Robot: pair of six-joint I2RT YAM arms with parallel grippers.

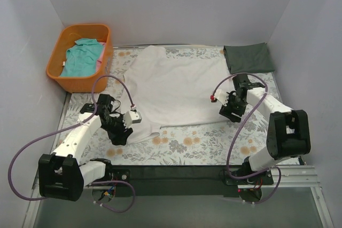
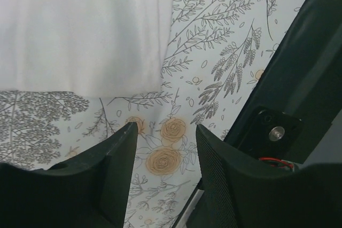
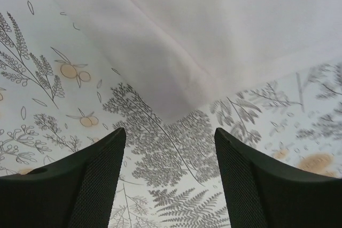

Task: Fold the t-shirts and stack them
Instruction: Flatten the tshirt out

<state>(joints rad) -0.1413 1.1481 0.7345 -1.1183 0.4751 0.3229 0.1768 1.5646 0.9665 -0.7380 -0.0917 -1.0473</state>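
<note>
A white t-shirt (image 1: 176,89) lies spread flat on the floral table covering (image 1: 203,140). A folded dark grey-green t-shirt (image 1: 248,58) sits at the back right. A teal t-shirt (image 1: 81,58) lies in the orange basket (image 1: 59,81). My left gripper (image 1: 122,134) is open and empty just off the white shirt's near left corner (image 2: 80,41). My right gripper (image 1: 227,111) is open and empty just off the shirt's near right corner (image 3: 181,78). Neither gripper touches cloth.
The orange basket stands at the back left beside the left wall. A black strip (image 1: 176,172) runs along the table's near edge, by the arm bases. White walls close in on three sides. Purple cables loop from both arms.
</note>
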